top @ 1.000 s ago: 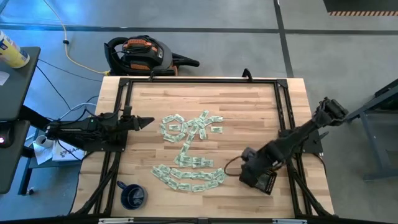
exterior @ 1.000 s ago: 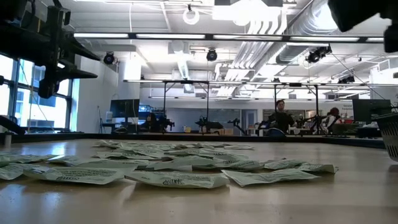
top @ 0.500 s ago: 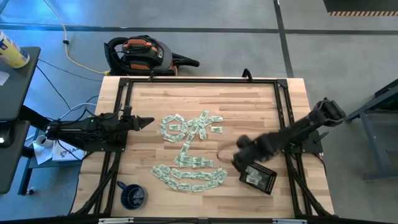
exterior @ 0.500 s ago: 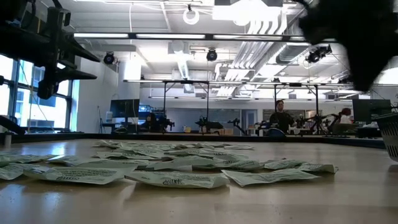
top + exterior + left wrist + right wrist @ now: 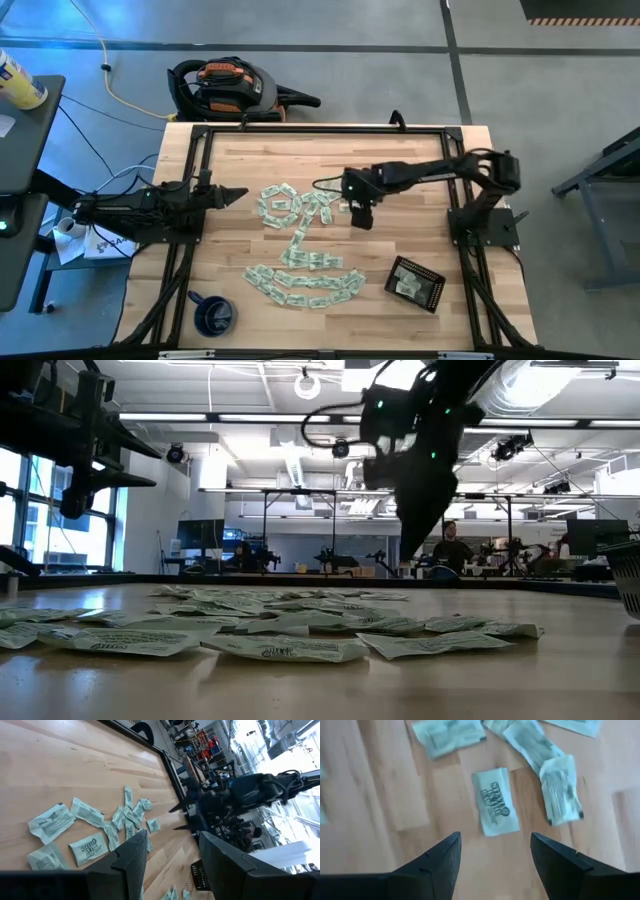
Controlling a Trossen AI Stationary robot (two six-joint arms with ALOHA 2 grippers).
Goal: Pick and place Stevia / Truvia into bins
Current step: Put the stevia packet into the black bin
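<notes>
My right gripper (image 5: pixel 492 852) hangs spread and empty above one sachet (image 5: pixel 494 801) (lined up for grabbing).

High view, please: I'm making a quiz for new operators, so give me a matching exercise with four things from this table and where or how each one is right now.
Things:
1. right gripper
2. left gripper
3. black tray
4. blue mug

Places or states:
A. at the table's left edge, open, waiting
B. near the front left corner of the table
C. open above the right end of the upper cluster of sachets
D. toward the front right of the table, with sachets inside

Pairs: 1-C, 2-A, 3-D, 4-B
</notes>
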